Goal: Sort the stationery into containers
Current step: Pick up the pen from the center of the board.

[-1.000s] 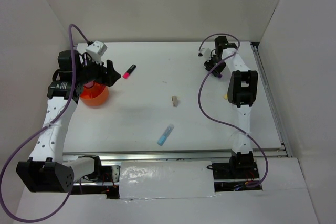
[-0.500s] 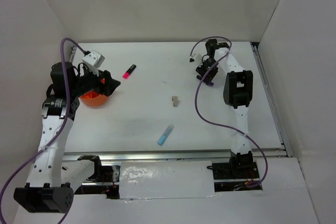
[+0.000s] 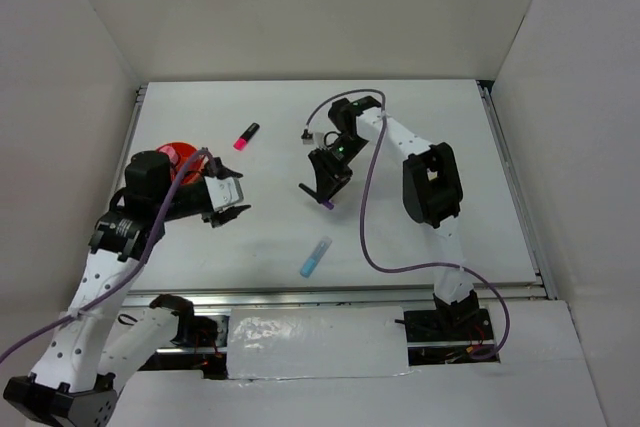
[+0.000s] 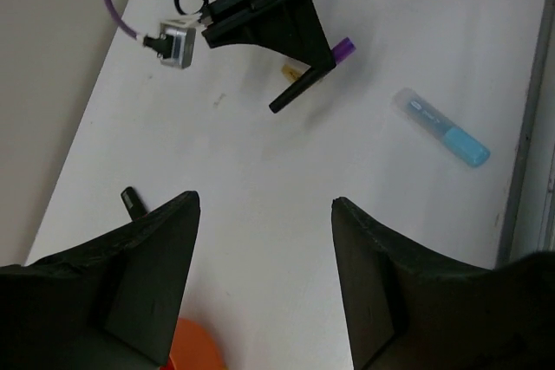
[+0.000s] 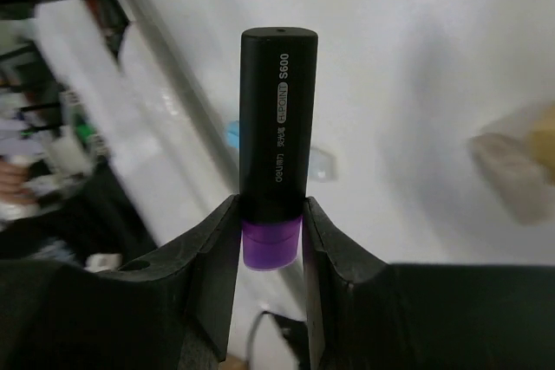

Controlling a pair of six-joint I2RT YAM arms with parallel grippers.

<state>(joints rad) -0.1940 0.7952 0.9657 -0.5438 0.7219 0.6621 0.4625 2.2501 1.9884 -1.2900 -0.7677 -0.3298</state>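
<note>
My right gripper (image 3: 322, 197) hangs over the table's middle, shut on a purple-black highlighter (image 5: 277, 110) by its purple end, black cap pointing away from the wrist. The same highlighter (image 4: 312, 75) shows in the left wrist view. A tiny beige block (image 5: 512, 175) lies just beside and below it. My left gripper (image 3: 228, 205) stands open with nothing between its fingers, just right of the orange cup (image 3: 176, 156), which the left arm partly hides. A pink highlighter with a black cap (image 3: 246, 135) lies behind the cup. A light blue highlighter (image 3: 316, 257) lies near the front.
White walls close in the table on three sides. A metal rail (image 3: 340, 294) runs along the near edge, with the arm bases and purple cables there. The orange cup's rim (image 4: 191, 348) sits left of and well below my left fingers.
The right arm has swung from the far right to the table's middle, carrying the purple-black highlighter. The left arm has drawn back from over the cup toward the front and right.
</note>
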